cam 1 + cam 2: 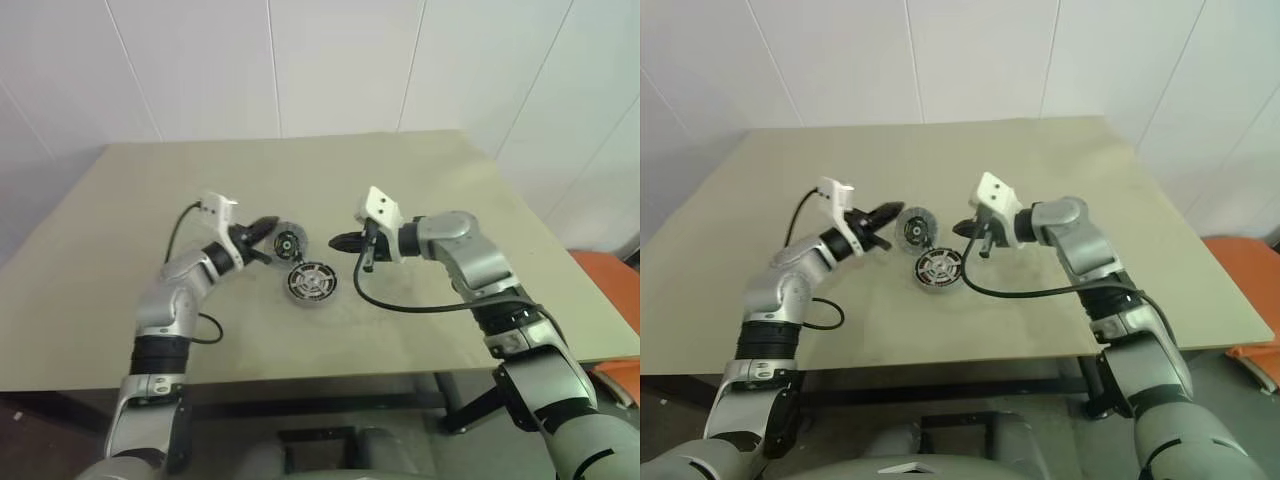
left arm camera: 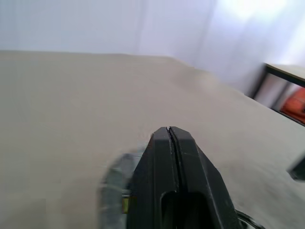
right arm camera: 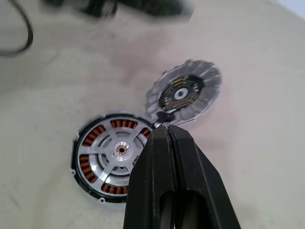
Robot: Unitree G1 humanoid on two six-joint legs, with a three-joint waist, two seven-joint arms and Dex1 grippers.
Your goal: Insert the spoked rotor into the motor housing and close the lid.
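Two parts at centre frame: the spoked rotor (image 3: pixel 114 157) lies flat on the table (image 1: pixel 420 200), apparently seated in its housing, while the lid (image 3: pixel 186 91) stands tilted open just beside it. Left gripper (image 1: pixel 266 226) and right gripper (image 1: pixel 338 241) are both pinched shut, empty. Closing remains.

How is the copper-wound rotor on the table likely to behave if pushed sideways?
The spoked rotor lies flat on the table, so it would probably slide, not roll. Its metal spokes and copper windings suggest it is stiff and fairly heavy for its size.
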